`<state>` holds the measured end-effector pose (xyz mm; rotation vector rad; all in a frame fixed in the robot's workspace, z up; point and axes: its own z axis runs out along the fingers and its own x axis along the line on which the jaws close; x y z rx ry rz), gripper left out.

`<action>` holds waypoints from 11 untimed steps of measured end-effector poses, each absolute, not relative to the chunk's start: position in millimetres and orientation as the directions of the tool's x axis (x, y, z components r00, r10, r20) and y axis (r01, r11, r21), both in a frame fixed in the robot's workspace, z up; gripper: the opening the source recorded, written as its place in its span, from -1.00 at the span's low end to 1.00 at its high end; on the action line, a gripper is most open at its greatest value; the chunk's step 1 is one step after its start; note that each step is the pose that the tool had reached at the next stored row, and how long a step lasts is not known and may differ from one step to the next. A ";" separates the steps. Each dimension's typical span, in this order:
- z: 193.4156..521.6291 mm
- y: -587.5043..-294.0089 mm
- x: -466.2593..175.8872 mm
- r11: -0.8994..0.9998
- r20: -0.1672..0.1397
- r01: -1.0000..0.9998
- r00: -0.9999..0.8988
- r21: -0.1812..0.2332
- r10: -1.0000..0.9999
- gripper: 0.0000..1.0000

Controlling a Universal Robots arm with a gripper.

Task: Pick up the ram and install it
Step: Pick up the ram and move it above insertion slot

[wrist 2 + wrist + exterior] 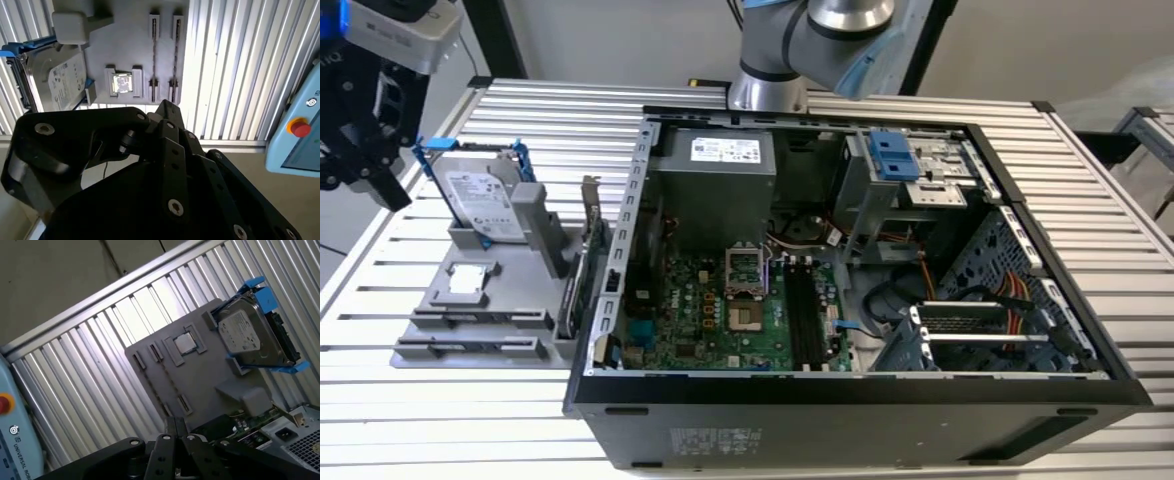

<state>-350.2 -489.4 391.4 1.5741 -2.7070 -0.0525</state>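
gripper (374, 160) high at exterior view's left edge, fingers (166, 450) narrow, tips together | hard drive (483, 195) upright on grey fixture (507, 292) just beside it | open PC case (854, 398) further right, motherboard (707, 320) exposed | ram: can't tell where it sits

We see a black gripper (169, 112) and a table (240, 65) striped with pale silver ribs. The holder (467, 310) is plain grey. The hard drive (480, 205) is silver with blue rails. The computer case (854, 420) is black, its motherboard (707, 320) green, its cables (1014, 290) orange and yellow. The pendant (300, 155) is light blue with a red button (300, 127).
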 end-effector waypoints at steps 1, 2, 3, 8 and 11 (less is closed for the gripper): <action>391.4 -489.4 -350.2 0.486 -0.008 -0.873 -0.487 0.034 -0.873 -1.00; 391.4 -489.4 -350.3 0.478 -0.008 -0.878 -0.479 0.034 -0.878 -1.00; 391.4 -489.4 -350.2 0.469 -0.008 -0.883 -0.469 0.034 -0.883 -1.00; 391.4 -489.4 -350.2 0.427 -0.008 -0.904 -0.427 0.034 -0.904 -1.00; 391.4 -489.4 -350.2 0.397 -0.008 -0.917 -0.398 0.034 -0.917 -1.00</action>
